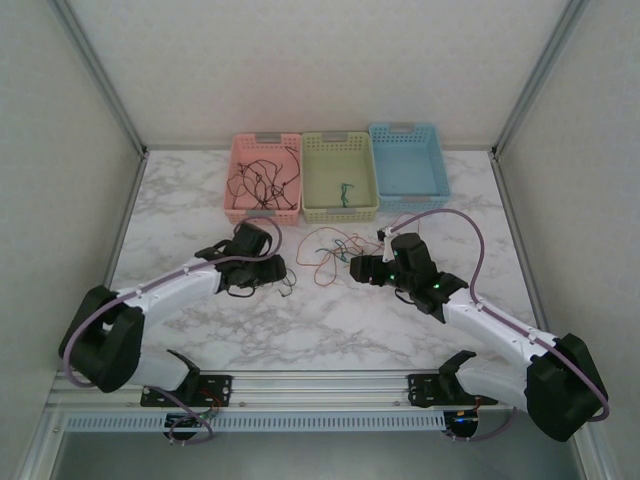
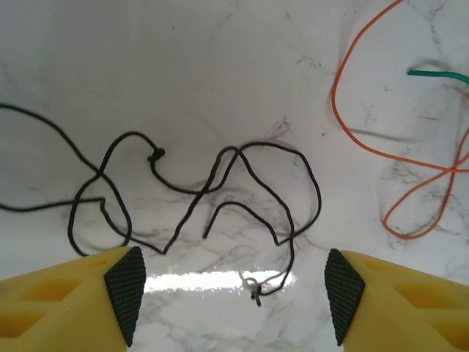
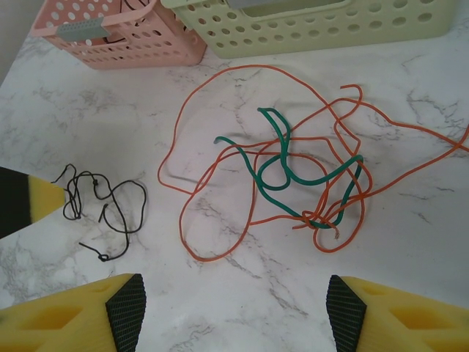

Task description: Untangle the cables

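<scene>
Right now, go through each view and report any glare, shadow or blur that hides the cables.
Left wrist view: a bright glare strip on the table washes out the near end of the black cable; elsewhere sharp, with soft shadows. Right wrist view: even light, orange cable and green cable crisp. Top external view: no glare, but the cables are hairline-thin and hard to trace.

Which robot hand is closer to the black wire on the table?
Left. The left gripper hovers over the black wire; the right gripper is beside it, above the orange-green tangle.

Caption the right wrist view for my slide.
Open right claw facing tangled orange cable and green cable; black cable apart.
</scene>
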Robot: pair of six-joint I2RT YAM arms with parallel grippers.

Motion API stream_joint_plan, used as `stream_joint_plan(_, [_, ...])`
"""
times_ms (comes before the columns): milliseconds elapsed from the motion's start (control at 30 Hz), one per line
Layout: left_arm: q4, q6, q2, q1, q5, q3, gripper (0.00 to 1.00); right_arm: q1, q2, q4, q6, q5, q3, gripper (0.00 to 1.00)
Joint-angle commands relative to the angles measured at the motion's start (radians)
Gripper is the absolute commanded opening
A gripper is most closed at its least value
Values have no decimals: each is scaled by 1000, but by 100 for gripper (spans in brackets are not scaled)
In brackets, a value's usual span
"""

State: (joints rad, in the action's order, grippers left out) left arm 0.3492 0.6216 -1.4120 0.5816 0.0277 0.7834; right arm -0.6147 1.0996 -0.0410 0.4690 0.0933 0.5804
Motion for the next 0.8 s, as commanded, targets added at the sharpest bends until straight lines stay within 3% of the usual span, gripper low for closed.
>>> stream_joint_plan(0, [-20,-50,-49,7,-46,32,60,6,-21,3,10,-22,-14,69])
stream_joint_plan(200, [-33,-80,-150,7,-63,79,44,6,-21,3,8,-23,-10,69])
stream_joint_plan(433, [-30,-88,-150,8,-61,81,1,6,-35,-13,0,-30,-5,69])
stream_joint_plan(600, [26,-97,14,7,-54,92,0,6,-45,-19,-6,-36,-2,69])
stream_joint_plan(767, [188,-123,205,8,-68,184,0,5,-32,-6,-5,-39,-7,69])
